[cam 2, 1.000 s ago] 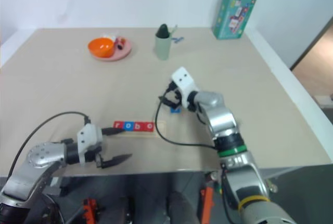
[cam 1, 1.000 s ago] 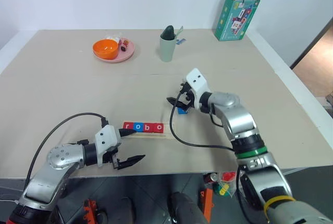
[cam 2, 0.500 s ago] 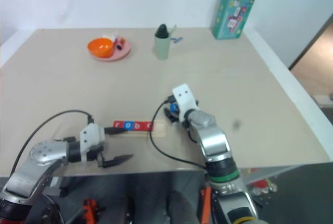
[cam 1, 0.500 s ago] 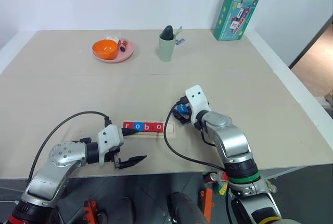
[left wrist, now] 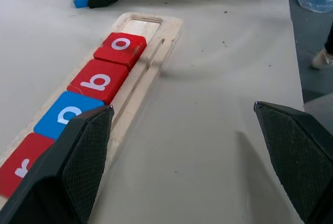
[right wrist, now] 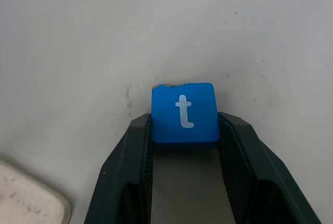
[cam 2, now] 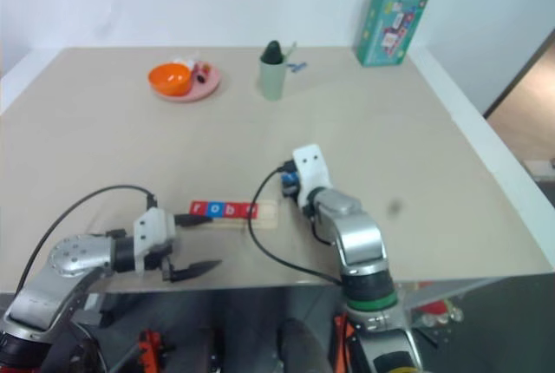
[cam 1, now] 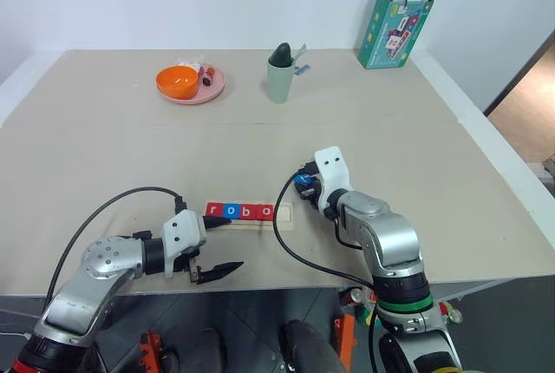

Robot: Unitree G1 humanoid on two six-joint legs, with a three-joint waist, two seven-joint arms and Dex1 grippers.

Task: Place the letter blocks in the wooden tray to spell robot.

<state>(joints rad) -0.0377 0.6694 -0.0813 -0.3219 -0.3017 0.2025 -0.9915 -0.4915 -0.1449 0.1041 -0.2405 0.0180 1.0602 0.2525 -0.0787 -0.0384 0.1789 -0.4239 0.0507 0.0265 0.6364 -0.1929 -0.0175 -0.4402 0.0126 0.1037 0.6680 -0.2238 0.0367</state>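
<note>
- Bare tan table [cam 1: 130, 156] lies around the wooden tray [left wrist: 148, 60], which sits near the front edge.
- Tray holds tiles r [left wrist: 21, 169], o [left wrist: 70, 114], b [left wrist: 99, 81], o [left wrist: 122, 47]; the end slot is empty.
- Right gripper [right wrist: 184, 133] pinches the blue t block [right wrist: 184, 113], just beyond the tray's empty end.
- Left gripper [cam 1: 217, 243] stands spread wide, holding nothing, by the tray's r end.
</note>
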